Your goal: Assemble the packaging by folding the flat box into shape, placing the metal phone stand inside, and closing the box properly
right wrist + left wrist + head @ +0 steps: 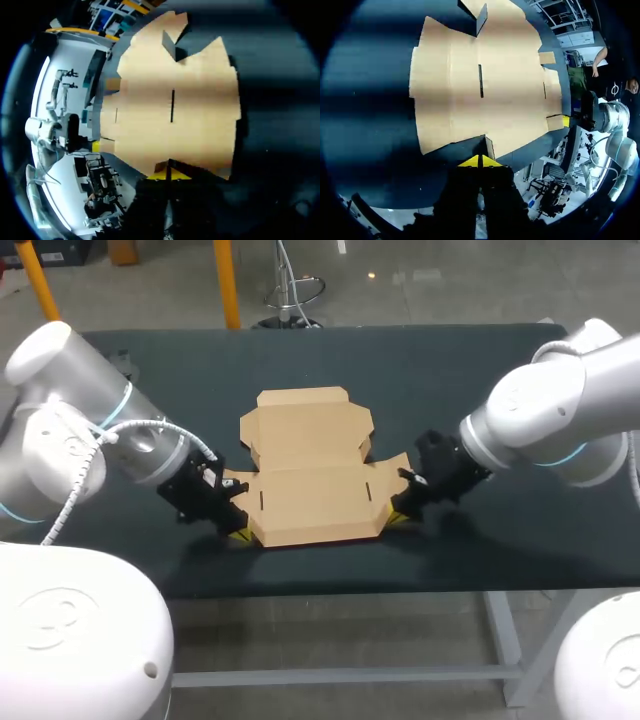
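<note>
We see the box (310,490) lying flat and unfolded on the dark table (450,370), near its middle, with both of our grippers at its near edge. The left gripper (237,532) sits at the near left corner and the right gripper (398,517) at the near right corner, so the cardboard spans the gap between them.

In the left wrist view the yellow tips of the left gripper (480,161) are clenched together against a small corner flap that stands up just ahead of them, and the rest of the box (485,90) spreads out flat beyond. The right wrist view shows the same: the right gripper (169,173) presses against a raised corner flap, with the box (175,110) stretching away ahead.

The widest panel runs left to right between our grippers, and the narrower lid part points toward the table's far edge
</note>
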{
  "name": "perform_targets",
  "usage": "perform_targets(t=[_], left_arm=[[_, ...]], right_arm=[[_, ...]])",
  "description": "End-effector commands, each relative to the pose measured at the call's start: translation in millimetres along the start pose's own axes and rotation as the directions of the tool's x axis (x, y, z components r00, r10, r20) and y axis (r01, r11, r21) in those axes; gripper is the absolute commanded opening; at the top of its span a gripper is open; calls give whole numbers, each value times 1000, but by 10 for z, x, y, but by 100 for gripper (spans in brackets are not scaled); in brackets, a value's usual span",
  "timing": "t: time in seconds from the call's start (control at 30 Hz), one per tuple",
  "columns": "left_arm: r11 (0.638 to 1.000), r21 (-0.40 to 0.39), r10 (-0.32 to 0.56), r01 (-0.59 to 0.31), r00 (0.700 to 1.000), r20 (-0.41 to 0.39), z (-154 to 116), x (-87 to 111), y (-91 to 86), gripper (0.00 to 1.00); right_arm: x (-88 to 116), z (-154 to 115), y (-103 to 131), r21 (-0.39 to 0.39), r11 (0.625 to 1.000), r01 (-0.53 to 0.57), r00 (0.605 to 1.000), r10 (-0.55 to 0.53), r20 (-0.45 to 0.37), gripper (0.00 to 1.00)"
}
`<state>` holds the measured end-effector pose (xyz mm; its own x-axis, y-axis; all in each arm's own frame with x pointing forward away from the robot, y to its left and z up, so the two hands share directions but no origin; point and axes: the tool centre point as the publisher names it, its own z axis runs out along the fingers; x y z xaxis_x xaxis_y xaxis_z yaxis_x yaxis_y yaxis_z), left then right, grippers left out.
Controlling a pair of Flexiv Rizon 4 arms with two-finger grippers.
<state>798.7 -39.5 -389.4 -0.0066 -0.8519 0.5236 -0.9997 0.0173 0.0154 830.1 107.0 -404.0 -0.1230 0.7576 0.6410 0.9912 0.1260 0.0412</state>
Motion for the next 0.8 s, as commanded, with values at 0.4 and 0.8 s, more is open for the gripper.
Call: perform_targets(t=[0.4,0.8], left_arm=[[999,8,35,-35,998,52,95,183,-18,0],[998,9,65,-66,995,73,222,281,-59,0]], right_arm=[[132,116,-19,12,1000,24,998,-25,49,0],[162,219,-32,40,999,34,997,-36,74,0]])
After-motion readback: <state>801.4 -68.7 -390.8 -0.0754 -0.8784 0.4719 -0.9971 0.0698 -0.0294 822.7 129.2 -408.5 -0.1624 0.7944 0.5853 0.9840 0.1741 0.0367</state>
